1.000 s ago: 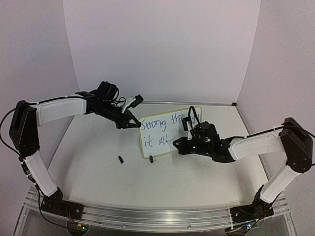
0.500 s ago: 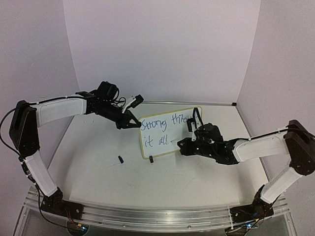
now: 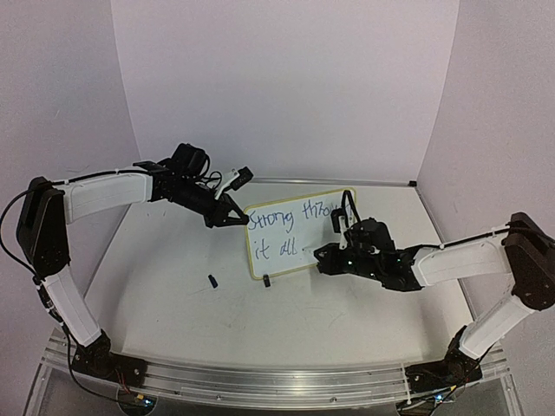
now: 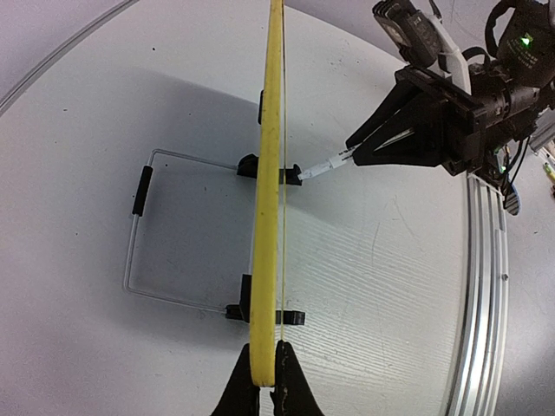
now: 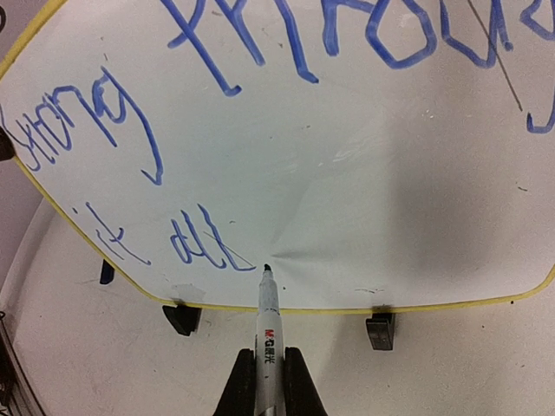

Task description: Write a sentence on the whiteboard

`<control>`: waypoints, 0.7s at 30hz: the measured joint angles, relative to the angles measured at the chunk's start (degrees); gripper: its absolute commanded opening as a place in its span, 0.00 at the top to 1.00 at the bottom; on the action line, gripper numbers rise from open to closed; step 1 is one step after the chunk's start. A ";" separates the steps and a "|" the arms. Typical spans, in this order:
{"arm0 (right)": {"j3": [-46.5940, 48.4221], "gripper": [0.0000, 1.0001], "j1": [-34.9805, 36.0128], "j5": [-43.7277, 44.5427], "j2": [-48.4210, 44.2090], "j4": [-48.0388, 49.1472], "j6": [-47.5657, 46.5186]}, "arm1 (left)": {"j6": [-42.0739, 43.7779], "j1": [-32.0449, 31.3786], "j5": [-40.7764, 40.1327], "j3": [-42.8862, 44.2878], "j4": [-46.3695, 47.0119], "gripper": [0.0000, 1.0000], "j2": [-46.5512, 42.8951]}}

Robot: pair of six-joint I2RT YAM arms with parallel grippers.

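**Pen at the end of the second line, board pinched steady**

The left gripper (image 3: 227,217) was clamped on the left edge of the whiteboard (image 3: 290,236), its fingertips pinching the yellow frame (image 4: 269,217). The board stood on edge on two black feet (image 5: 180,318), toward the far edge of the table (image 3: 173,303) and about midway along it. A wire prop (image 4: 139,225) stood behind it. Off the board's near left corner lay a small dark thing (image 3: 212,281), too small to name.

Blue writing filled the board: a top line starting "Strong", and "it all" below it. The right gripper (image 5: 264,381) was closed on a pen (image 5: 267,312). The pen's tip sat just right of "all", close above the bottom edge, and seemed to touch the surface.

Judged from this, the writing step was at or near its end, with the tip placed for a closing stop. If the sentence was complete, the next move called for lifting the pen straight back off the board, not dragging it through wet ink. The left grip should hold until the tip was clear, since the board had only its feet and the prop to stand on.

From above, the right arm covered the end of the top line. The right wrist view cut the same word off at its upper edge, so the whole sentence could not be read. The left wrist view showed the board edge-on, with no writing visible.
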 measured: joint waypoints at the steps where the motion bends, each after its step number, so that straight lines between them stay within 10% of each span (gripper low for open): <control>1: 0.00 1.00 0.00 0.00 0.36 -0.01 0.00 | 0.00 0.00 0.00 0.00 0.00 1.00 0.00; 21: 1.16 1.00 0.00 0.80 3.20 -0.04 -0.04 | 0.00 0.00 0.00 0.00 -0.02 1.00 0.00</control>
